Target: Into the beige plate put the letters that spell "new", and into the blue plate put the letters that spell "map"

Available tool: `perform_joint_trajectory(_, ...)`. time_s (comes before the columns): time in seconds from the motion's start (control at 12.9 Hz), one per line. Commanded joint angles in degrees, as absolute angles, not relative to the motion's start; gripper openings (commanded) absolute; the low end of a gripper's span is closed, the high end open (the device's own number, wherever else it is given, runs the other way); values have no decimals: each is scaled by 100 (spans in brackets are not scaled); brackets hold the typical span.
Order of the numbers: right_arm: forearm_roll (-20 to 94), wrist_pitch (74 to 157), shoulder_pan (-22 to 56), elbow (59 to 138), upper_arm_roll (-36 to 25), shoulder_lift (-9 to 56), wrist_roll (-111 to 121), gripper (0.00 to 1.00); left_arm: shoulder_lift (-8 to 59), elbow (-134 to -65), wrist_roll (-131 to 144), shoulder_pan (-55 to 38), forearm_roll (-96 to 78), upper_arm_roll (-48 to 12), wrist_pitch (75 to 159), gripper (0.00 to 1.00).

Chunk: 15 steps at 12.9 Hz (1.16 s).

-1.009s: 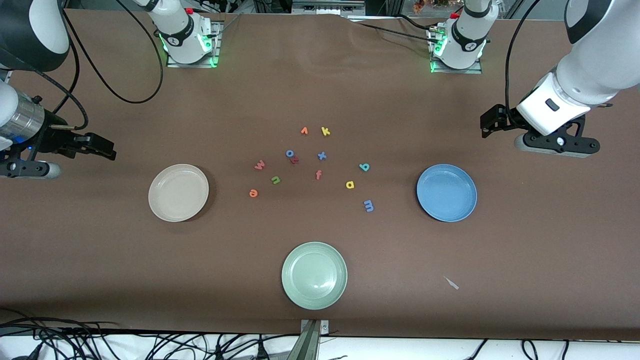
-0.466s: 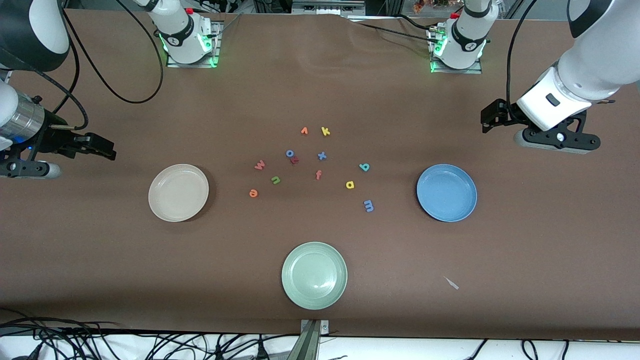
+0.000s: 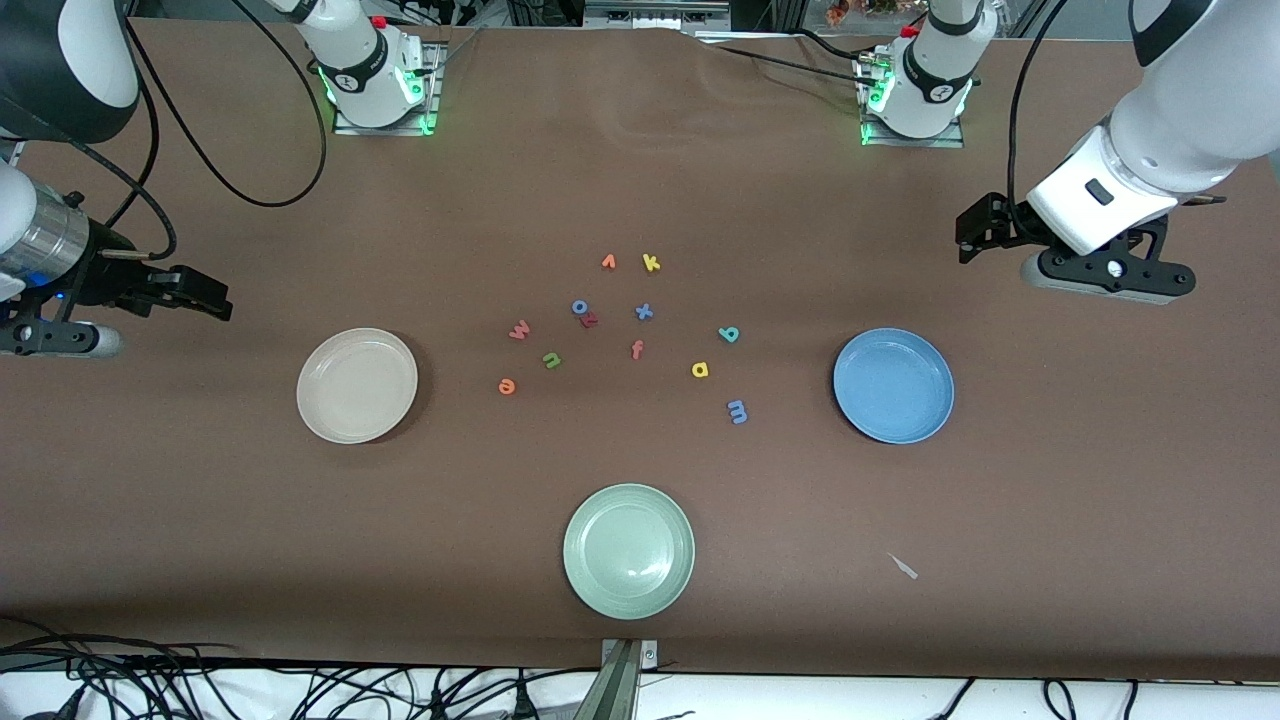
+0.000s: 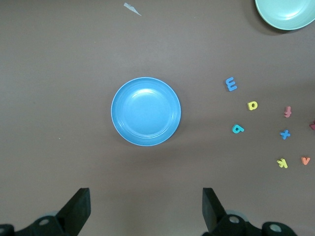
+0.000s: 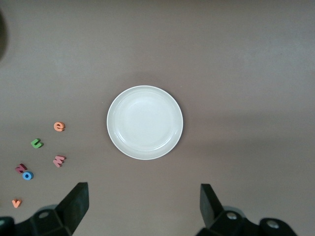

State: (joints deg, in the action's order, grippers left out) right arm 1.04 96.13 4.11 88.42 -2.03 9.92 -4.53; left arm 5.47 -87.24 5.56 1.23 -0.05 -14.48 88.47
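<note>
The beige plate (image 3: 357,385) (image 5: 144,122) lies toward the right arm's end of the table and holds nothing. Beside it lie the pinkish "w" (image 3: 519,330) (image 5: 59,160), green "n" (image 3: 551,359) (image 5: 37,143) and orange "e" (image 3: 507,386) (image 5: 59,127). The blue plate (image 3: 893,386) (image 4: 145,111), also bare, lies toward the left arm's end, with the blue "m" (image 3: 737,411) (image 4: 231,84), yellow "a" (image 3: 700,370) (image 4: 252,105) and teal "p" (image 3: 729,334) (image 4: 237,129) beside it. My left gripper (image 3: 1105,278) (image 4: 146,206) hangs open over bare table by the blue plate. My right gripper (image 3: 55,340) (image 5: 143,204) waits open by the beige plate.
A pale green plate (image 3: 628,550) lies nearest the front camera. Other letters lie mid-table: orange-red "f" (image 3: 637,349), blue "o" (image 3: 580,307), blue "x" (image 3: 644,311), yellow "k" (image 3: 651,263), orange "v" (image 3: 608,262). A pale scrap (image 3: 905,567) lies on the cloth.
My left arm's hand has drifted a little toward the robots' bases, jaws still wide. The right arm, the letters and the plates have not moved.
</note>
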Motion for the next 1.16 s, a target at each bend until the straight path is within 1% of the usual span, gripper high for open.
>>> perform_joint_trajectory(0.0,123,9598,404,8798,-193,993,-413,100,571,-8561,527,132,149,-1485,8701,100)
perform_joint_trajectory(0.85,123,9589,404,8807,-193,993,-413,100,563,-8552,492,176,167,-1476,8631,100)
perform_joint_trajectory(1.09,123,9589,404,8807,-193,993,-413,100,580,-8411,492,141,281,-1468,8569,100)
